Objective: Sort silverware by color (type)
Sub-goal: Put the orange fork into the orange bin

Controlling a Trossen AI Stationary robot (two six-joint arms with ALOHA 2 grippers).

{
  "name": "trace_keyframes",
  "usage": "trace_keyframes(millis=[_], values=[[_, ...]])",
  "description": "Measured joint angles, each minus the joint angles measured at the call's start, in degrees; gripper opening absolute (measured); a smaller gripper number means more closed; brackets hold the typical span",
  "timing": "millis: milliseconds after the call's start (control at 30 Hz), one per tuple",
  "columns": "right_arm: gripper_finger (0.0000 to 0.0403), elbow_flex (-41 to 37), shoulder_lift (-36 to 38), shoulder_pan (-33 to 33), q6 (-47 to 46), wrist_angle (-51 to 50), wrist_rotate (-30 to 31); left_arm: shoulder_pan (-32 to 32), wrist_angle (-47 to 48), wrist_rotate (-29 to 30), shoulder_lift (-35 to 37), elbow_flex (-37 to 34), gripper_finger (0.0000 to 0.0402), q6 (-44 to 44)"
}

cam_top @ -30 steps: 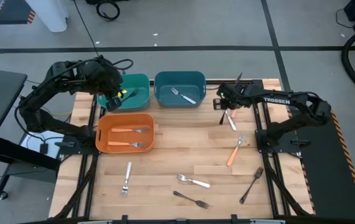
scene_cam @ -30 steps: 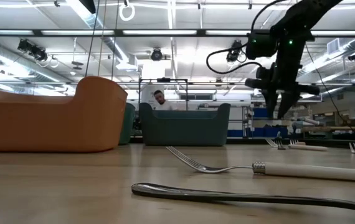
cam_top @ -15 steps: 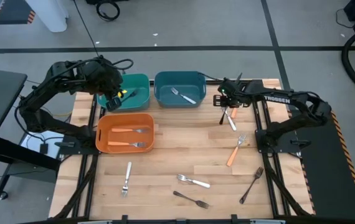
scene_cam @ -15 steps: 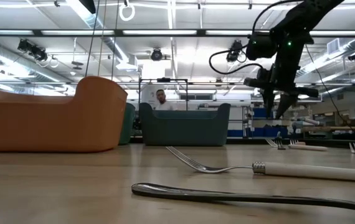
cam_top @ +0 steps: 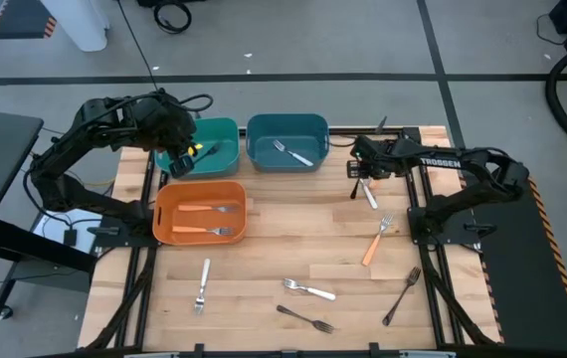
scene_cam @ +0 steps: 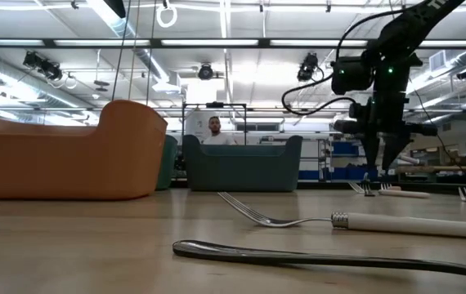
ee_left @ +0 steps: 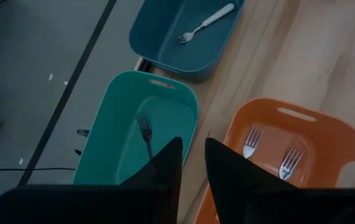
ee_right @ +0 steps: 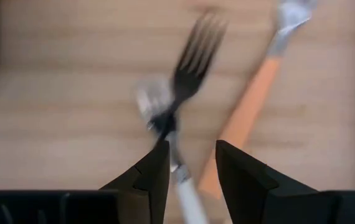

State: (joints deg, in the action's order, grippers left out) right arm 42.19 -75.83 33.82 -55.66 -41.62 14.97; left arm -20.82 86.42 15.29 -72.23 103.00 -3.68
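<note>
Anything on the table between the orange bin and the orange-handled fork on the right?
Nothing: in the high view the wood between the orange bin and the orange-handled fork is bare. The right pincer hangs farther back, over the two crossed forks.

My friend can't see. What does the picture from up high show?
Two robot arms work at a wooden table with forks scattered on it. The right gripper hovers over a white-handled fork, and the left gripper waits over the teal bin, beside a blue bin and an orange bin.

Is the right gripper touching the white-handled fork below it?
No. Right wrist view shows the right gripper open over the white-handled fork, but blurred.
</note>
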Motion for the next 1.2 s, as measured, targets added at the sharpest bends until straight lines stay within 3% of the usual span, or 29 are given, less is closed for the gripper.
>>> trace_keyframes(millis=[300,767,1200], values=[[0.0137,0.00,-1.20,5.18,-0.52,-2.30,1.58,0.00,-0.01,-0.01,0.00,0.00,0.0080,0.40],[0.0137,0.31,-14.28,6.02,-1.16,1.71,-2.00,0.00,-0.01,-0.02,-0.02,0.00,0.0080,1.12],[0.0119,0.15,-13.68,6.61,0.15,1.34,-0.86,0.02,0.04,-0.02,-0.02,0.00,0.0080,2.01]])
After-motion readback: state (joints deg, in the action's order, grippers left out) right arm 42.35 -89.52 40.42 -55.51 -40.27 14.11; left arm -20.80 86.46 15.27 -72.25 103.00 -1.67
